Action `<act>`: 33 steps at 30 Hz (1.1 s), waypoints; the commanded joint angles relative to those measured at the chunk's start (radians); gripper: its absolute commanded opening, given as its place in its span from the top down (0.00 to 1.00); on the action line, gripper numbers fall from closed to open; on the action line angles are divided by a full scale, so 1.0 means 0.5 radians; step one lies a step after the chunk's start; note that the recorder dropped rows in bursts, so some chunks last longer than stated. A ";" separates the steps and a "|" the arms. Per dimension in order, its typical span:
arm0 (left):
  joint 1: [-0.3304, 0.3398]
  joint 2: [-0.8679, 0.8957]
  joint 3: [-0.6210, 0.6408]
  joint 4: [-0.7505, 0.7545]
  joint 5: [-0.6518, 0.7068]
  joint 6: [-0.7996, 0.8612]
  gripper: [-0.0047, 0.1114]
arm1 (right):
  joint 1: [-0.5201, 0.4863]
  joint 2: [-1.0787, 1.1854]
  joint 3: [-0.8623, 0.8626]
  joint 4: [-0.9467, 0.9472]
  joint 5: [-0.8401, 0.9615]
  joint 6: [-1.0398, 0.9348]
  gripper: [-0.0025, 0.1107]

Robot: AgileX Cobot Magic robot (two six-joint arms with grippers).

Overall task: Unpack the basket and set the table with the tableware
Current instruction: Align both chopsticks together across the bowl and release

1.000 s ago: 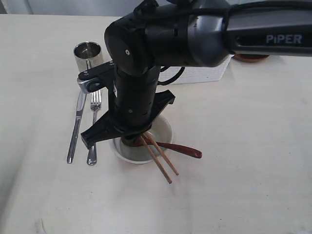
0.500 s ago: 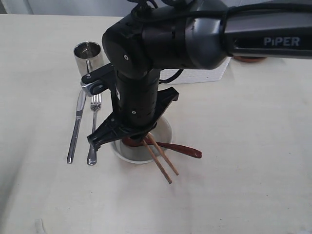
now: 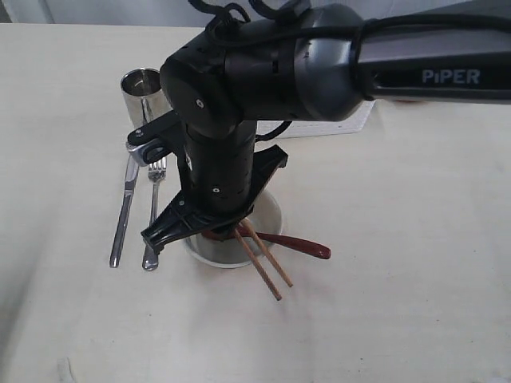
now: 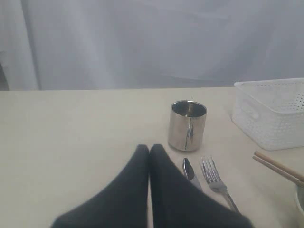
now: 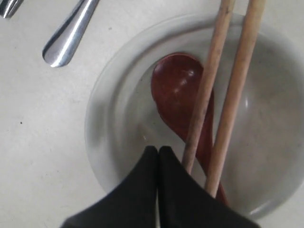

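The right gripper [image 5: 158, 151] is hovering low over the pale cream bowl [image 3: 270, 209] in the middle of the exterior view. Its black fingers are pressing together with nothing between them, just beside the wooden chopsticks [image 3: 267, 270]. The chopsticks are lying across the top of the bowl, with both ends sticking out past the rim. Under them the reddish-brown spoon [image 3: 302, 245] is sitting with its scoop in the bowl and its handle sticking out toward the right of the frame. To the left of the bowl the steel fork [image 3: 152, 209] and knife [image 3: 124, 214] are lying side by side, close together, and the steel cup [image 3: 144, 88] is standing upright just beyond them toward the upper left. The left gripper [image 4: 149, 150] is out of sight in the exterior view; its wrist camera is showing its fingers pressed together and empty, well above the table and pointing toward the cup. The white basket [image 3: 339, 124] is sitting in the upper middle, mostly behind the arm, and what is left inside it cannot be told. Judging by this, most of the tableware is already out; the remaining work is probably tidying the chopsticks and spoon and fetching anything left in the basket.
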 commanded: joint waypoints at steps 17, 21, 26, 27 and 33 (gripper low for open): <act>-0.002 -0.007 0.006 -0.012 -0.021 0.001 0.96 | 0.003 0.040 -0.011 -0.128 -0.020 0.025 0.98; -0.002 -0.007 0.006 -0.012 -0.021 0.001 0.96 | 0.003 0.040 -0.011 -0.128 -0.020 0.025 0.98; -0.002 -0.007 0.006 -0.012 -0.021 0.001 0.96 | 0.003 -0.011 -0.011 -0.128 -0.038 0.025 0.98; -0.002 -0.007 0.006 -0.012 -0.021 0.001 0.96 | 0.003 -0.040 -0.011 -0.124 -0.041 0.025 0.98; -0.002 -0.007 0.006 -0.012 -0.021 0.001 0.96 | -0.016 -0.295 -0.013 -0.227 -0.055 0.025 0.98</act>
